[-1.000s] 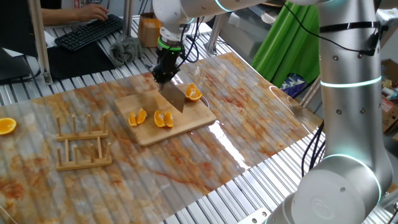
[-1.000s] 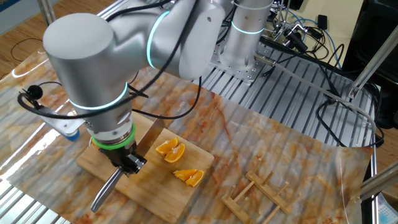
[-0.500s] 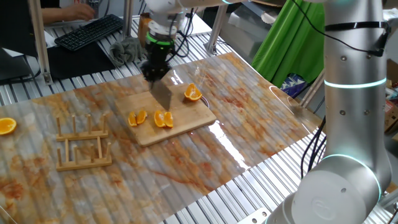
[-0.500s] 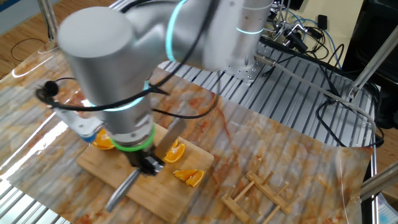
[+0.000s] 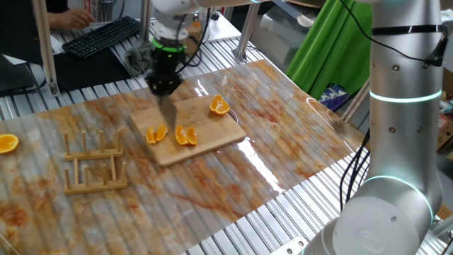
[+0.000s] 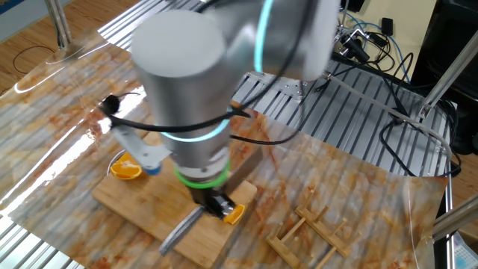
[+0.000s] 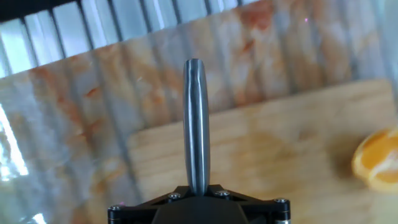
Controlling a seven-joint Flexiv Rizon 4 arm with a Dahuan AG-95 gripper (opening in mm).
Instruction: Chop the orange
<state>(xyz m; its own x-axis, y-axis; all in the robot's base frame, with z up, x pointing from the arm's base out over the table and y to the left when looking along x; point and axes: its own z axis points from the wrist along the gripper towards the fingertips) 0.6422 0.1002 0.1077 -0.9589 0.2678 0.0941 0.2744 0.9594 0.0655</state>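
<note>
One fixed view shows the claw point(image 5: 163, 91) pointing down over the back part of the wooden board point(image 5: 212, 138). The claw is clenched on a knife point(image 5: 167, 113), and the blade hangs down over the board. The orange point(image 5: 186, 134) lies cut in small wedges on the board, in two little groups side by side, near the front edge. One more orange piece point(image 5: 219, 106) sits apart, at the far right corner of the board. An orange half point(image 5: 8, 143) lies alone on the table point(image 5: 283, 127), far to the left. A wooden rack point(image 5: 95, 164) stands on the table beside the board. In the other fixed view, the big grey arm point(image 6: 187, 104) hides part of the board, and only two orange pieces peek out around it. In the hand view the knife sticks straight out over the board's edge.
</note>
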